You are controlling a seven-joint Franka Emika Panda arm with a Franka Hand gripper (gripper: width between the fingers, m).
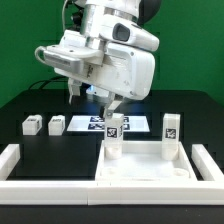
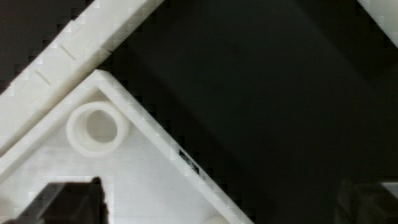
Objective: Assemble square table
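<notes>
The claw (image 2: 217, 198) hangs with its jaws wide apart and nothing between them. In the wrist view its two dark fingertips sit at either edge of the picture, looking down on one corner of the square table slab (image 1: 145, 168).

The slab lies on the dark surface (image 1: 30, 100), rim up, just inside the border rail (image 1: 60, 190) on the exterior view's right.

Two legs are up. The first upright leg (image 1: 113, 138) stands at the slab's far corner on the exterior view's left, right under the arm. The second upright leg (image 1: 171, 135) stands at the far corner on the exterior view's right. Both stand straight and look seated, though how firmly cannot be told from here.

Two are left. The first loose leg (image 1: 31, 125) and the second loose leg (image 1: 56, 124) sit side by side on the surface, well apart from the slab and beside the marker board (image 1: 90, 122).

The wrist view confirms a vacancy: a round corner socket (image 2: 93, 128) is empty, though which corner it is cannot be told.

By the look of it the job is about half done, with two legs to fetch and fit and no grasp made yet.
</notes>
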